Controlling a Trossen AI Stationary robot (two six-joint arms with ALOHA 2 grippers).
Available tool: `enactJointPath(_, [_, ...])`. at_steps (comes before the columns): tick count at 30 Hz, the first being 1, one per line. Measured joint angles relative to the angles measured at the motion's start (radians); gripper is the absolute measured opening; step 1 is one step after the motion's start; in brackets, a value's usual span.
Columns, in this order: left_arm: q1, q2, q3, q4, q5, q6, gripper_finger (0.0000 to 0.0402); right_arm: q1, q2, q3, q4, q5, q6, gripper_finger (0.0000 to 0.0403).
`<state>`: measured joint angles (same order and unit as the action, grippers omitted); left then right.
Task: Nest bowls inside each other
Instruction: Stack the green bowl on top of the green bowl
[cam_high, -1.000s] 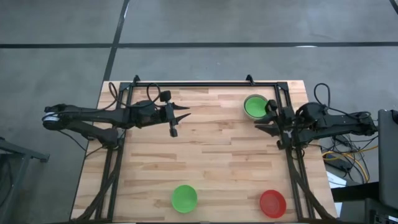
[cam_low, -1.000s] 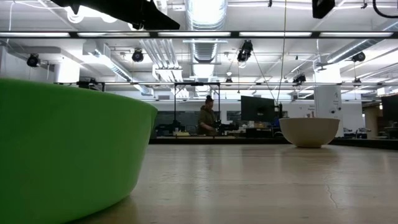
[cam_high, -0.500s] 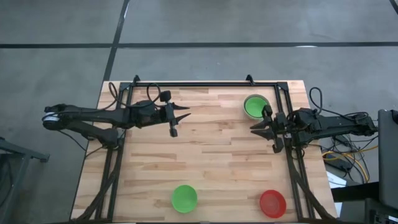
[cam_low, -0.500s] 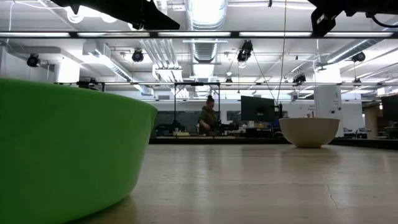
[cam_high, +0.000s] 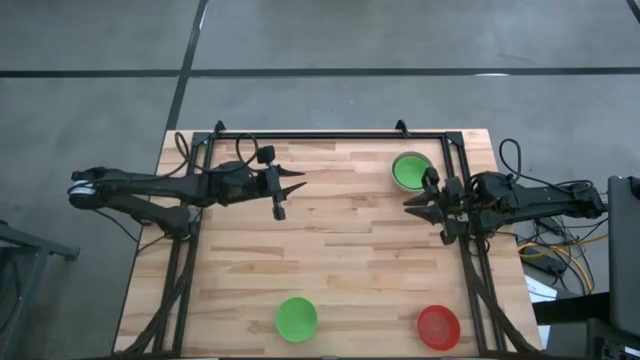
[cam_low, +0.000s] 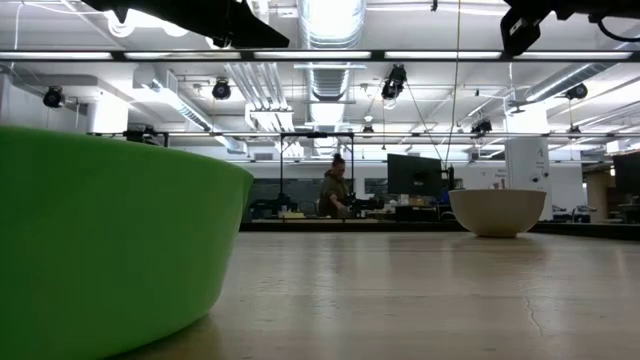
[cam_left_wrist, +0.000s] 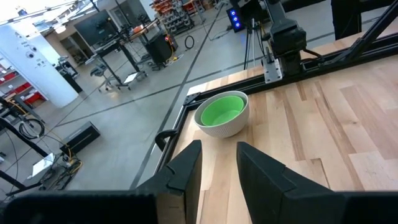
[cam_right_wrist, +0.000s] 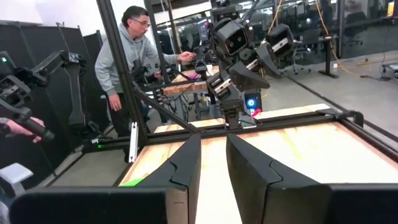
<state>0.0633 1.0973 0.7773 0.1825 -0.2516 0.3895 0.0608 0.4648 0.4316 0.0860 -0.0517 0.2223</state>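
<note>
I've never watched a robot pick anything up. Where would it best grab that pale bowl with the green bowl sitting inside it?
Probably by the rim: the pale round plastic bowl stands upright, mouth up, with a bright green bowl already nested inside. Coming down from above, one finger inside and one outside the wall suits its thin edge. The right gripper is nearest.

A light wooden plank table (cam_high: 330, 250) fills the middle of the overhead picture, edged by a black metal frame (cam_high: 330, 133), on a grey concrete floor (cam_high: 320, 40). Cables (cam_high: 560, 250) lie at the right edge. In the right wrist picture, upper left, a person in a grey hoodie (cam_right_wrist: 127, 53) stands behind the table.
</note>
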Motion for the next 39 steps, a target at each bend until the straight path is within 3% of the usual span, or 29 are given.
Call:
enactJointPath(20, [0.0,0.0,0.0,0.0,0.0,0.0,0.0106,0.0,0.003,-0.001,0.0,0.0,0.004,0.007])
enactJointPath(24, [-0.001,0.0,0.0,-0.009,0.0,-0.061,0.0106,0.0,0.003,-0.002,0.0,0.0,0.003,0.0075])
enactJointPath(27, [-0.001,-0.004,0.0,-0.052,0.0,-0.164,0.0106,0.0,0.003,-0.002,0.0,0.0,0.003,0.0078])
enactJointPath(39, [-0.001,-0.083,0.0,-0.268,0.058,-0.277,0.0106,0.0,0.003,-0.002,0.0,0.001,0.004,0.0068])
